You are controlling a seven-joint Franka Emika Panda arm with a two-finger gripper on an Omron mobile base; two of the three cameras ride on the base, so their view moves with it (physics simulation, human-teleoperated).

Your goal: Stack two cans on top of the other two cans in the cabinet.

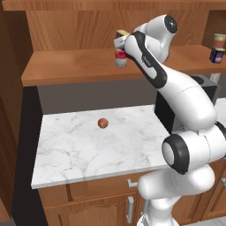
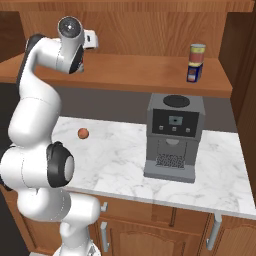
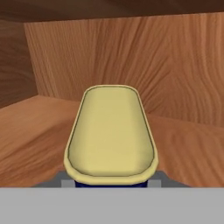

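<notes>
My gripper (image 1: 119,43) is up at the cabinet shelf (image 1: 70,66), shut on a dark blue can with a yellow top (image 1: 123,33). That yellow top (image 3: 110,131) looms close in the hand view, with the wood-grain back panel behind it. Directly under the held can stands the red-and-white can (image 1: 120,58); whether the two touch I cannot tell. At the shelf's right end, a can with a red and yellowish label (image 2: 197,53) sits stacked on another dark blue can (image 2: 194,73). In the right base view my arm hides most of the gripper (image 2: 91,40).
A small orange-brown ball (image 1: 103,123) lies on the white marble counter (image 1: 79,150). A grey coffee machine (image 2: 172,137) stands on the counter below the stacked pair. Drawers with metal handles run under the counter's front edge.
</notes>
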